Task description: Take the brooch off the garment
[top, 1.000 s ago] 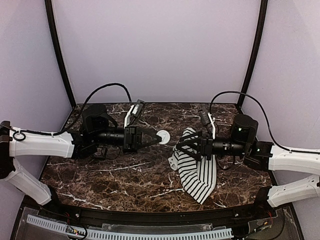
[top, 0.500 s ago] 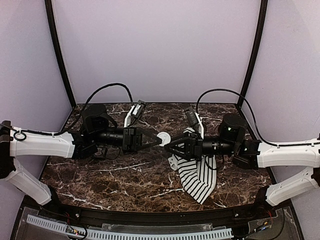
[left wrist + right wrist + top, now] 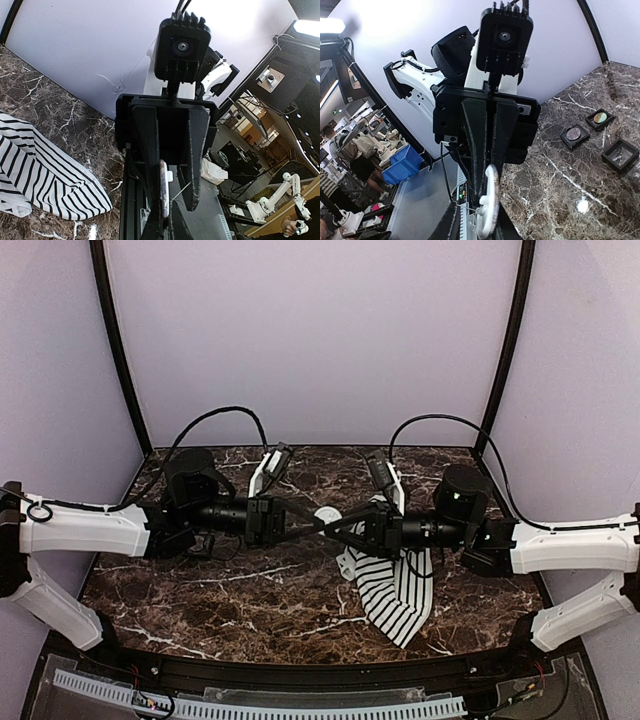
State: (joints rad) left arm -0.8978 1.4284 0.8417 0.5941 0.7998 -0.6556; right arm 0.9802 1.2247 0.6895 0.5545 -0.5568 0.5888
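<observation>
The brooch (image 3: 325, 514), a white round disc with a pin on its back, hangs in mid-air over the table's middle, clear of the garment. My left gripper (image 3: 316, 524) is shut on it; in the left wrist view the brooch (image 3: 164, 190) shows edge-on just past that gripper (image 3: 167, 222). My right gripper (image 3: 333, 526) faces it head-on with its jaws on either side of the brooch (image 3: 489, 202); one finger lies against the disc and a gap with the pin shows on the other side. The striped garment (image 3: 392, 585) lies crumpled on the marble under the right arm.
Three small black boxes (image 3: 574, 135) (image 3: 599, 119) (image 3: 620, 155) sit on the marble table (image 3: 240, 590) on the left arm's side. Black frame posts (image 3: 118, 350) (image 3: 510, 340) rise at the back corners. A cable tray (image 3: 260, 705) runs along the near edge.
My right arm has reached left from over the garment to the brooch, and its jaws have narrowed around it. The left gripper has stayed shut on the brooch.
</observation>
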